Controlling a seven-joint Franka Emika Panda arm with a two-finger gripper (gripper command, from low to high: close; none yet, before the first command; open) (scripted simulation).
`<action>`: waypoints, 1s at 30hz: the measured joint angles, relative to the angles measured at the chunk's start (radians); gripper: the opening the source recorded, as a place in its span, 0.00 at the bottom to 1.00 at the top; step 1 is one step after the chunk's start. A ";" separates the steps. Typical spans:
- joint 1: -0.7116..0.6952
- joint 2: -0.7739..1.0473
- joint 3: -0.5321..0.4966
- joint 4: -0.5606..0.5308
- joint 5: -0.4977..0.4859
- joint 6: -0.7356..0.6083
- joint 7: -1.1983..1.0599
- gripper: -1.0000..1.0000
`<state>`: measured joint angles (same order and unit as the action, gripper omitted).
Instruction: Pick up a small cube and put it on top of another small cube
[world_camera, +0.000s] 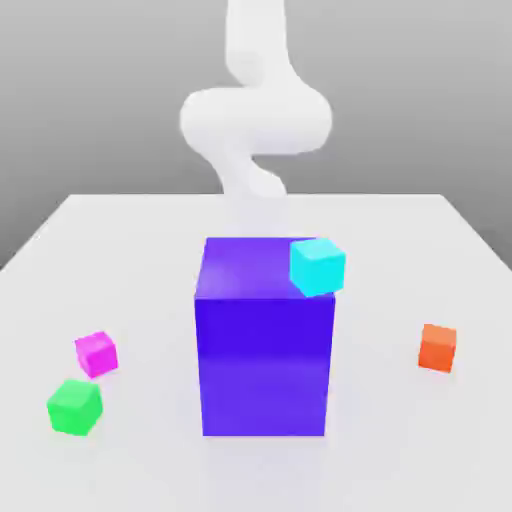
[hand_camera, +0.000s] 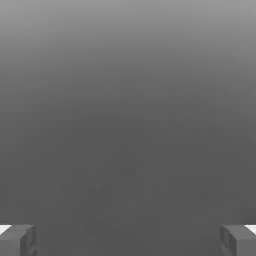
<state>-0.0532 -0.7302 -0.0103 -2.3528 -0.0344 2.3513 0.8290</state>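
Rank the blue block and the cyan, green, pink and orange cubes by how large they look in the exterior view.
1. Blue block
2. Cyan cube and green cube: too alike to rank
3. Pink cube and orange cube: also too alike

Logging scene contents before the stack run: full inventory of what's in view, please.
big block: 1, purple-blue, middle of the table
cyan cube: 1, cyan, at the big block's top, toward the exterior view's right
magenta cube: 1, magenta-pink, exterior view's left
green cube: 1, green, beside the magenta cube
orange cube: 1, orange, exterior view's right
table: 1, white, under the objects
arm: 1, white, behind the big block
gripper: 1, grey fingers, spread wide, nothing between them
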 joint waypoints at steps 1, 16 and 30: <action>-0.023 0.030 -0.006 -0.023 -0.014 0.022 0.012 0.50; -0.325 0.445 -0.175 -0.337 -0.145 0.326 0.129 0.50; -0.549 0.872 -0.166 -0.513 0.218 0.654 -0.113 0.50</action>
<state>-0.6023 0.1414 -0.1766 -2.8656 0.1840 3.0054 0.7160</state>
